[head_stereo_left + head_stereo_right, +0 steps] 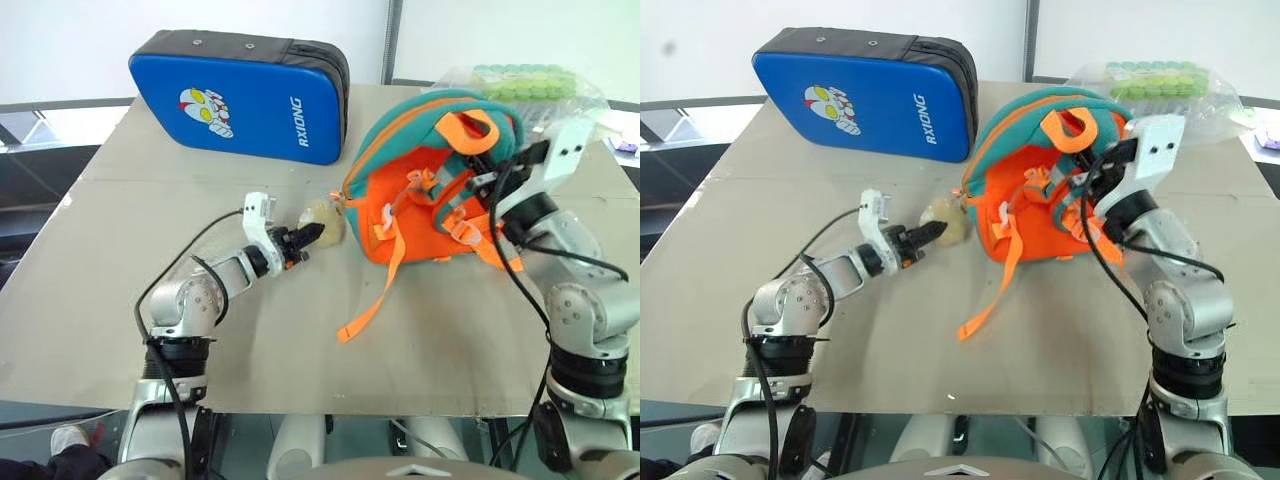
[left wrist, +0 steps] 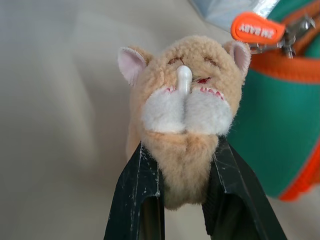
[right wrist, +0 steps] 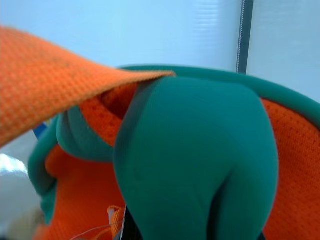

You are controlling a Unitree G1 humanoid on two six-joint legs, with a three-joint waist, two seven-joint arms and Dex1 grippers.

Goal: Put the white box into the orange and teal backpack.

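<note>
The orange and teal backpack stands propped up right of the table's middle, straps toward me. Its tan plush charm lies at its left side, and my left gripper is shut on it; the left wrist view shows the plush body pinched between the two black fingers. My right gripper is at the backpack's top, shut on its teal padded edge beside the orange handle loop. The white box is out of view.
A large blue padded case stands at the back left. A clear plastic bag of green items lies behind the backpack. A loose orange strap trails toward me. The table's front edge is near.
</note>
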